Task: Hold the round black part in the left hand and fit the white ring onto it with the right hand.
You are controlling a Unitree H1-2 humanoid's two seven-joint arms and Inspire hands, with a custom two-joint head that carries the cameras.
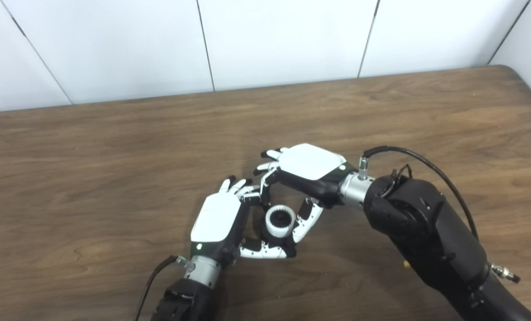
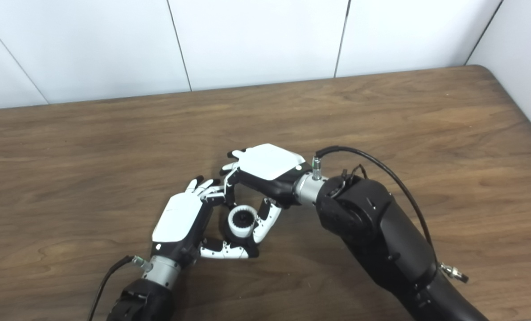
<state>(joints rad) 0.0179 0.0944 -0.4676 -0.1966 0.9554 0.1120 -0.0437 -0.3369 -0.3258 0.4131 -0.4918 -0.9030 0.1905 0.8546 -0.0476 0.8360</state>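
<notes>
Two hands meet low over the table [image 1: 113,147] w/ the white ring [image 1: 280,221] between them. Left hand [image 1: 218,218] cups the round black part [image 1: 283,220]; right hand [image 1: 307,171] pinches the ring — fitting step, apparently near seated. Next: press down evenly, then release.

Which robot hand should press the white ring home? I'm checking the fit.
Right robot hand: its fingers and thumb flank the white ring, while the left robot hand cradles the part from below.
</notes>
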